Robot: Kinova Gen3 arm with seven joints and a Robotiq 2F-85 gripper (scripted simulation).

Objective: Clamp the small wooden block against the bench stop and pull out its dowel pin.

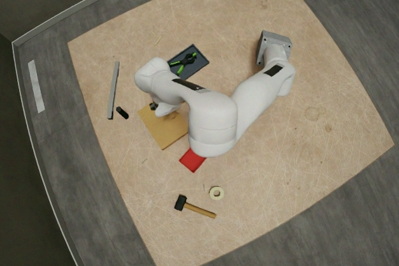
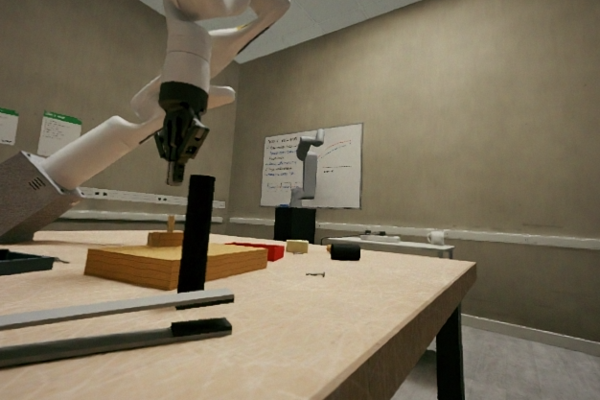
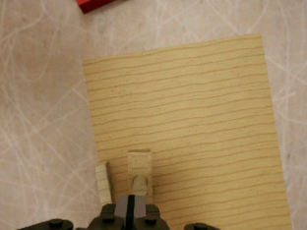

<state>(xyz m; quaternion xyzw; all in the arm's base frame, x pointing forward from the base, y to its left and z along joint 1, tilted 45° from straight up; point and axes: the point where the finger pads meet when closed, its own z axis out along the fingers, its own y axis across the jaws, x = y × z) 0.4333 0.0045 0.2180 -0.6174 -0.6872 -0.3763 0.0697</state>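
The bench board [image 1: 166, 131] [image 2: 130, 267] [image 3: 197, 98] lies on the table. The small wooden block [image 2: 157, 239] [image 3: 140, 161] lies on it near one edge, with the dowel pin [image 2: 171, 223] [image 3: 140, 184] standing upright in it. A light wooden strip [image 3: 104, 183], seemingly the bench stop, lies along the board's left edge in the wrist view. A gap shows between it and the block, with nothing loose in its visible part; the near end is hidden by my fingers. My gripper [image 2: 174, 177] [image 3: 131, 213] is shut and empty, well above the block. The spring clamp [image 1: 188, 59] lies in the dark tray [image 1: 202, 64].
A black cylinder [image 1: 122, 113] [image 2: 196, 230] stands beyond the board, near a long grey bar [image 1: 112, 92] [image 2: 116, 307]. A red tray [image 1: 192, 161] [image 2: 276, 252] [image 3: 93, 5] is beside the board. A tape roll [image 1: 221, 193] and a mallet [image 1: 181, 203] [image 2: 345, 251] lie farther off.
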